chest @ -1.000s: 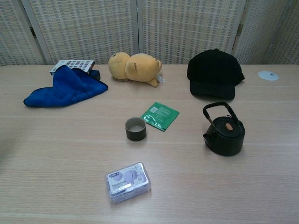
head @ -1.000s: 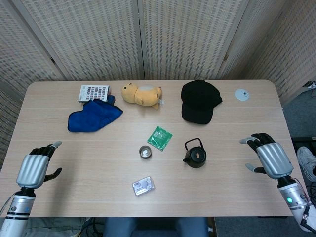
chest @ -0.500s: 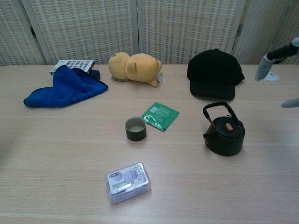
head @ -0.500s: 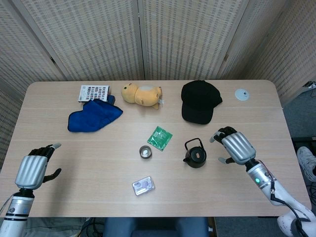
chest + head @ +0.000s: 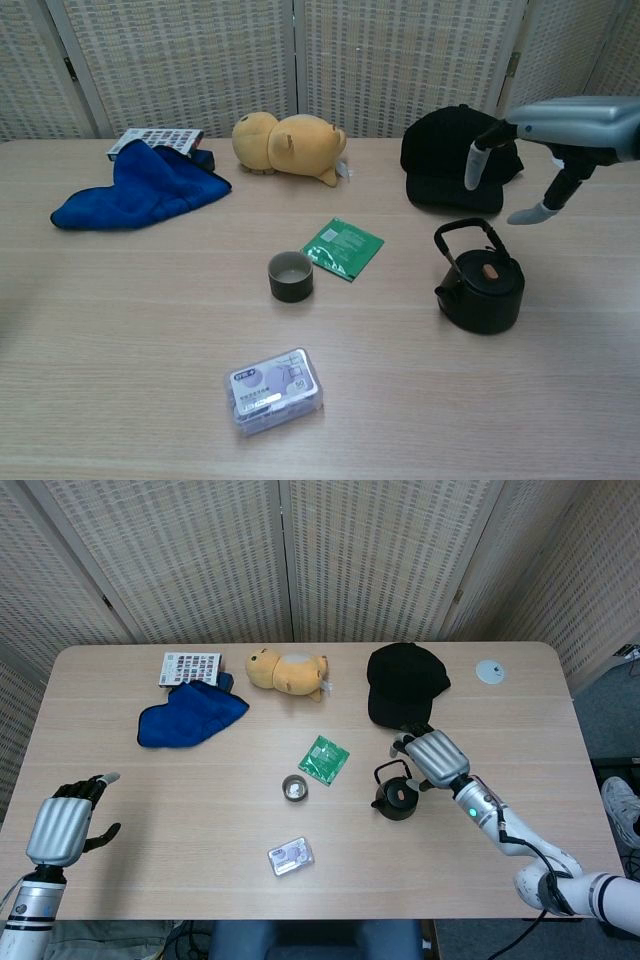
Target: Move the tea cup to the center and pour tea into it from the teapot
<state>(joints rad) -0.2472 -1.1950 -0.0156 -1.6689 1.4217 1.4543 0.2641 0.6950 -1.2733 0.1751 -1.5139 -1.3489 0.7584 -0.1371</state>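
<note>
A small dark tea cup (image 5: 294,788) (image 5: 290,276) stands empty near the table's middle. To its right sits a black iron teapot (image 5: 395,796) (image 5: 481,287) with its handle raised. My right hand (image 5: 432,756) (image 5: 565,135) hovers just above and right of the teapot's handle, fingers spread, holding nothing and not touching it. My left hand (image 5: 62,826) hovers over the table's front left corner, fingers apart and empty; the chest view does not show it.
A green packet (image 5: 323,759) lies just behind the cup. A clear box (image 5: 291,857) sits in front of it. A black cap (image 5: 403,685), yellow plush toy (image 5: 286,670), blue cloth (image 5: 190,714), patterned card (image 5: 189,667) and white disc (image 5: 489,672) line the back.
My right hand has swept from the table's right edge leftward to just above the teapot. My left hand has drifted slightly toward the front edge. Cup and teapot have not moved.
</note>
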